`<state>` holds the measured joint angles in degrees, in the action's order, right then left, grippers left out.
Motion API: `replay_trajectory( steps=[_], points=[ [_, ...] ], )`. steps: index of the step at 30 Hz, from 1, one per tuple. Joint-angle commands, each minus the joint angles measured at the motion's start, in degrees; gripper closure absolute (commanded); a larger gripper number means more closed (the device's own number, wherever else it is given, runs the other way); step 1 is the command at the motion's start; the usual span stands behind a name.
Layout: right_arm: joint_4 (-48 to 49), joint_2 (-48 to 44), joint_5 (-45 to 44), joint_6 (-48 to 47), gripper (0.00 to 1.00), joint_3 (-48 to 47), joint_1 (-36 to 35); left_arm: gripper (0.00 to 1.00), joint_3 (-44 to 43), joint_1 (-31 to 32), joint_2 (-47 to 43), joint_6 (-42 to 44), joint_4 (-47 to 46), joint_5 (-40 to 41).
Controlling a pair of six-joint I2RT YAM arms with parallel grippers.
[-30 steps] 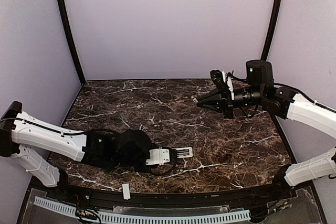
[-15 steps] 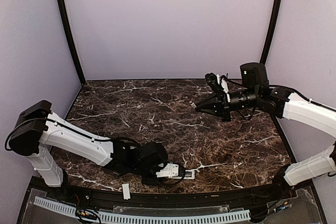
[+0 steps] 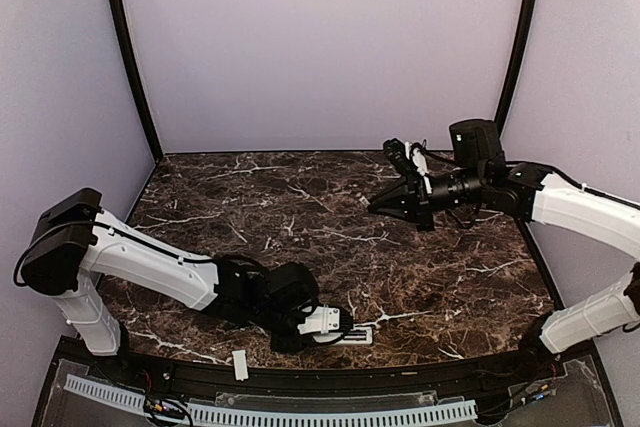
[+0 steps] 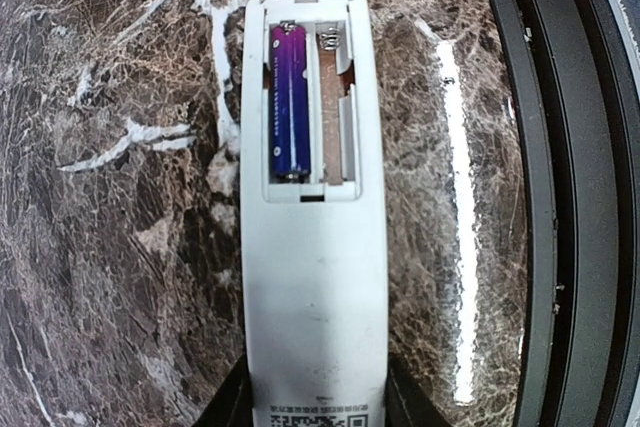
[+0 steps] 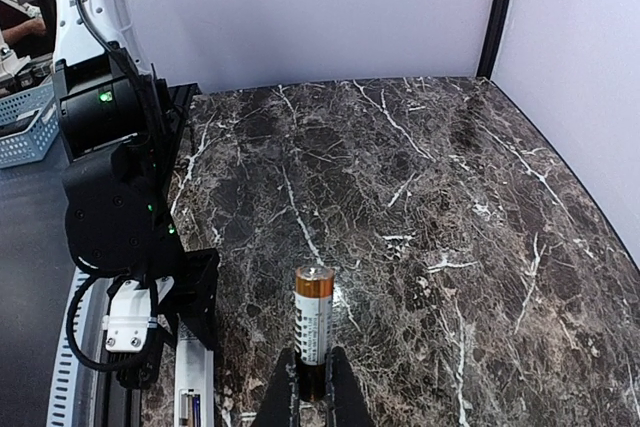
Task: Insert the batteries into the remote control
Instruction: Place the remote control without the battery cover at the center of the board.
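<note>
The remote control (image 4: pixel 313 247) lies back-up on the marble, its battery bay open. One purple battery (image 4: pixel 289 102) sits in the bay's left slot and the right slot is bare. My left gripper (image 4: pixel 315 399) is shut on the remote's lower end, one dark finger against each side. From above, the remote (image 3: pixel 357 333) is near the table's front edge, sticking out of the left gripper (image 3: pixel 335 325). My right gripper (image 5: pixel 313 392) hangs above the table's right half, shut on a copper-topped battery (image 5: pixel 313 322) that stands up from its tips. From above, that right gripper (image 3: pixel 375 203) points left.
A short flat white strip (image 3: pixel 240 364) lies on the black front rim (image 4: pixel 560 197), left of the remote. A white slotted rail (image 3: pixel 270 413) runs below the rim. A blue basket (image 5: pixel 25 117) stands off the table. The left arm (image 3: pixel 150 272) stretches low across the front left.
The left arm has carried the remote nearer the front edge and a little right, its shoulder link rising. The right gripper has drifted slightly left with its battery.
</note>
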<state>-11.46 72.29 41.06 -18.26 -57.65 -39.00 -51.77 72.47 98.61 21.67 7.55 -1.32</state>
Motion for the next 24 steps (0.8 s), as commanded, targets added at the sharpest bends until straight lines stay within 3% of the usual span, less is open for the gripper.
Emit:
replay_trajectory(
  steps=[1,5,12,18,24],
  points=[
    [1.0,-0.88,-2.47,1.79,1.0,-1.08,-0.46,0.9,0.44,-0.09,1.01,-1.15,5.66,-6.68],
    [3.16,-1.39,-2.27,2.96,1.0,0.9,-0.46,0.68,0.82,-0.18,1.43,-0.64,5.31,-6.63],
    [1.98,0.63,-1.69,4.82,1.0,0.73,-0.46,0.38,-1.97,-0.22,0.86,-2.37,7.18,-3.86],
    [2.1,-0.57,-1.34,4.89,1.0,1.68,-0.48,0.23,-3.12,-0.3,-1.1,-1.87,7.89,-0.37],
    [2.09,-1.11,-2.17,4.27,1.0,2.02,-0.54,0.2,-3.97,-0.4,-5.69,-3.04,8.22,3.4]
  ],
)
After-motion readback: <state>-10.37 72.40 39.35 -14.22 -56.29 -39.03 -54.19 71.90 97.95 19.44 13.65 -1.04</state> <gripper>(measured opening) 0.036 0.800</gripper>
